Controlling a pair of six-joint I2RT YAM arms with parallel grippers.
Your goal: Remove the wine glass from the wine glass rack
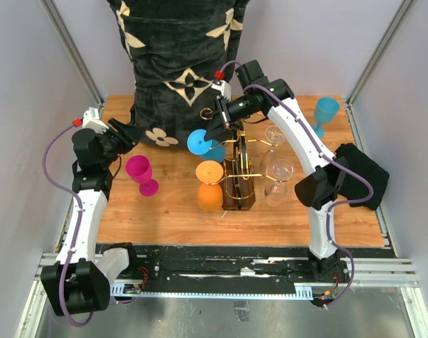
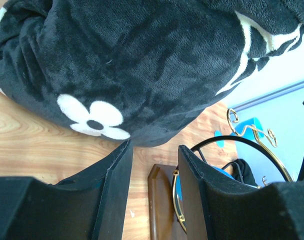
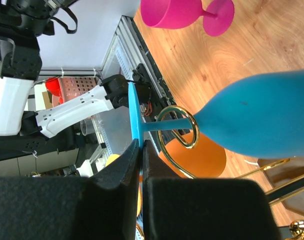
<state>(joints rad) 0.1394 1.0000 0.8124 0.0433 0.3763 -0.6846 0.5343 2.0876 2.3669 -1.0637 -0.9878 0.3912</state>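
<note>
A black plush bundle point(image 1: 179, 63) crowds the table's point(image 1: 165, 218) far edge; the wine glass rack point(image 1: 239, 184) stands mid-table. The blue wine glass point(image 3: 262, 115) hangs with its stem through a gold scroll point(image 3: 193, 138), so my right gripper point(image 3: 141, 150) pinches its foot, probably to slide it free. My left gripper point(image 2: 154, 165) hovers half-open, empty.

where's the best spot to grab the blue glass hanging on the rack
By the thin foot, edge-on across the stem. The stem sits inside the gold loop and the bowl is wide and round; only the flat foot suits a narrow pinch. The right gripper is shut on it.
</note>
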